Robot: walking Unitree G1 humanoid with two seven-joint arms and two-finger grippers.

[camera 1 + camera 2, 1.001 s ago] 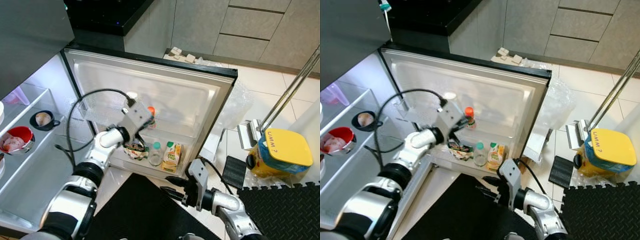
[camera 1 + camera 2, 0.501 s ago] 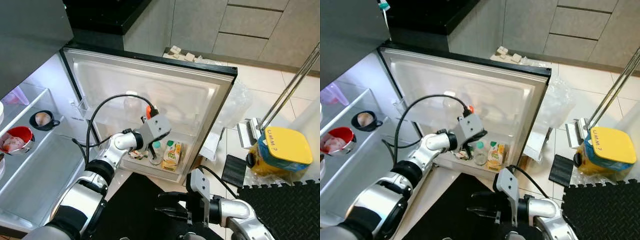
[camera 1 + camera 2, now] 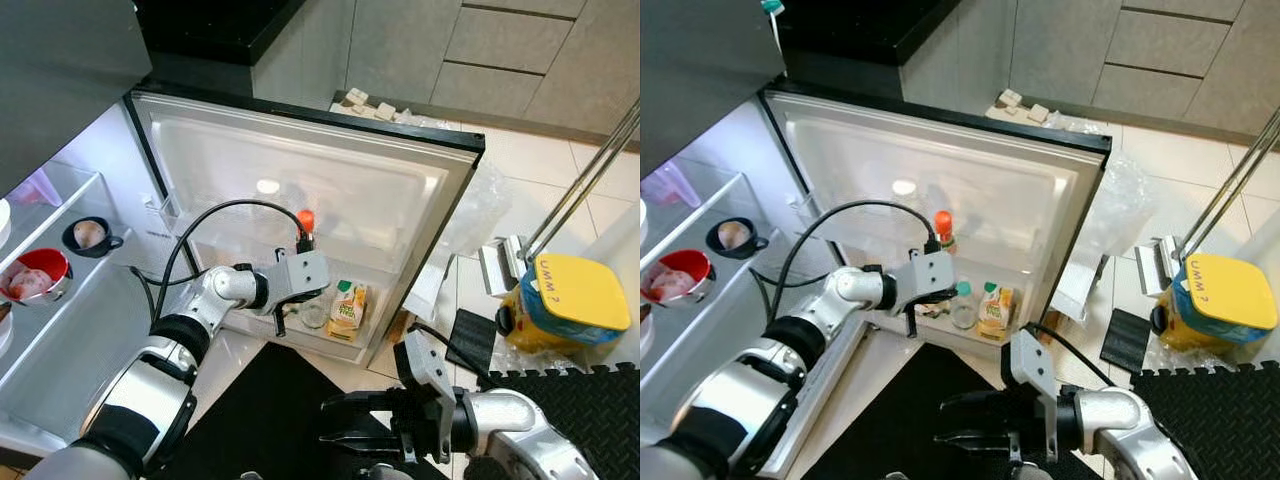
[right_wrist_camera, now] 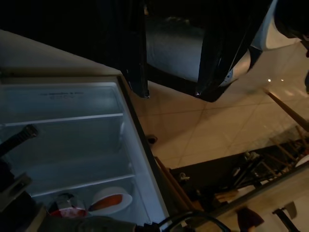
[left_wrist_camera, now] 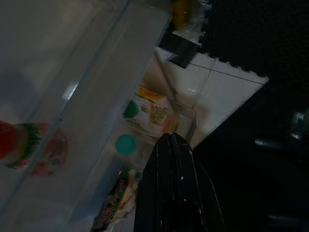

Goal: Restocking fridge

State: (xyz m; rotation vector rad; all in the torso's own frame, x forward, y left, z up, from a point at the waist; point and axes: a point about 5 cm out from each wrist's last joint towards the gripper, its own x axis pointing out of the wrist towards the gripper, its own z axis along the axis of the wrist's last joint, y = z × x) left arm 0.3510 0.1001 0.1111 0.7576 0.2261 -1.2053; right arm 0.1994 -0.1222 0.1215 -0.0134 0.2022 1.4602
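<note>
Left claw (image 3: 280, 322), fingers together and empty, is hovering beside the fridge door shelf (image 3: 330, 345); right claw (image 3: 340, 422) is hanging spread wide, empty

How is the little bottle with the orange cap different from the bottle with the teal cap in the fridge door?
The small red-labelled bottle with the orange cap stands on the door's upper shelf, while the clear bottle with the teal cap stands on the bottom shelf beside a juice carton. The orange-capped one looks coloured and slimmer; the teal-capped one is see-through and wider. The teal-capped bottle is closer to the left gripper. Both stand upright in the open fridge door.
</note>
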